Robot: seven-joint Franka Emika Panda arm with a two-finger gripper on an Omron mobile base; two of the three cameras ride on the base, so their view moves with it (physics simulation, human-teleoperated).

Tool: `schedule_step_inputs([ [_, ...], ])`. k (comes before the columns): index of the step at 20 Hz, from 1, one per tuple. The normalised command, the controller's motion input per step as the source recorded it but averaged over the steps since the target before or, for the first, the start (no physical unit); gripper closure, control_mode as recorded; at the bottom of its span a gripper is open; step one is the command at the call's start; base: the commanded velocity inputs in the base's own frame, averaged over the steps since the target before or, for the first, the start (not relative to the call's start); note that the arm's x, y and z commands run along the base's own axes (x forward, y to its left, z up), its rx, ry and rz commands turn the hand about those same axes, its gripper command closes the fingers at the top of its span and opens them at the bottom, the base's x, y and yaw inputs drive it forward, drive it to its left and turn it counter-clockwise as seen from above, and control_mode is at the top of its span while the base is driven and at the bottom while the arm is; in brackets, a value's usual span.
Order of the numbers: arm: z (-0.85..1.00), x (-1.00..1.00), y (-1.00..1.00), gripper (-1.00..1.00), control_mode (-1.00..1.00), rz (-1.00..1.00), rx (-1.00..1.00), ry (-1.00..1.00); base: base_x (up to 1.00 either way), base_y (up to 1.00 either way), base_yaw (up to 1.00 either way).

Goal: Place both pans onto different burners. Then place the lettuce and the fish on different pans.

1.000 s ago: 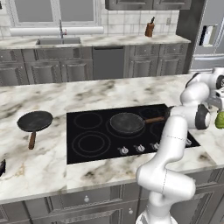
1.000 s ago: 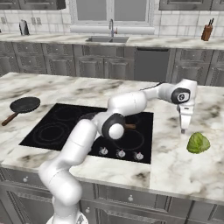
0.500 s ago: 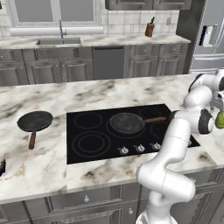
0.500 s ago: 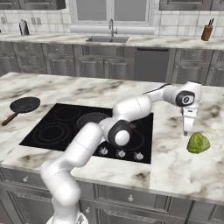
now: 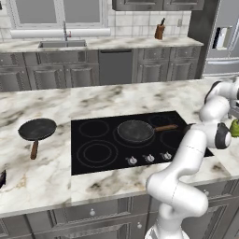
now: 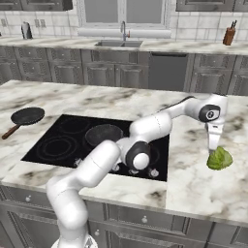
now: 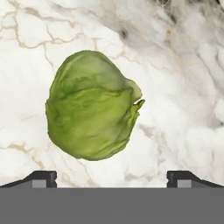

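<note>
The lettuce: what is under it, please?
The lettuce lies on the marble counter, beside the cooktop, not on a pan. The open gripper hangs just above it. The patch of counter directly beneath the lettuce is covered, so it cannot be seen.

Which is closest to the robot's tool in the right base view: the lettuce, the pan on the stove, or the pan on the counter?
From the tool:
1. Lettuce, just below it.
2. Pan on the stove, mid-cooktop.
3. Pan on the counter, far left.

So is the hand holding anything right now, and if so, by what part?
Nothing is held. The hand hangs open just above the lettuce, which lies on the marble counter with the fingertips clear of it.
</note>
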Motion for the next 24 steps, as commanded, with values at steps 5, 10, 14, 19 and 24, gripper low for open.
schedule_step_inputs([
  [5,-0.06,0.11,-0.11,-1.00,-1.00,0.00,0.00,0.00,0.00,0.00,0.00],
  [10,-0.02,0.09,-0.10,-1.00,-1.00,0.00,0.00,0.00,0.00,0.00,0.00],
  [14,0.00,0.00,-0.11,-1.00,-1.00,0.00,0.00,0.00,0.00,0.00,0.00],
  [19,-0.03,0.00,-0.11,-1.00,-1.00,0.00,0.00,0.00,0.00,0.00,0.00],
  [24,-0.06,0.00,-0.08,-1.00,-1.00,0.00,0.00,0.00,0.00,0.00,0.00],
])
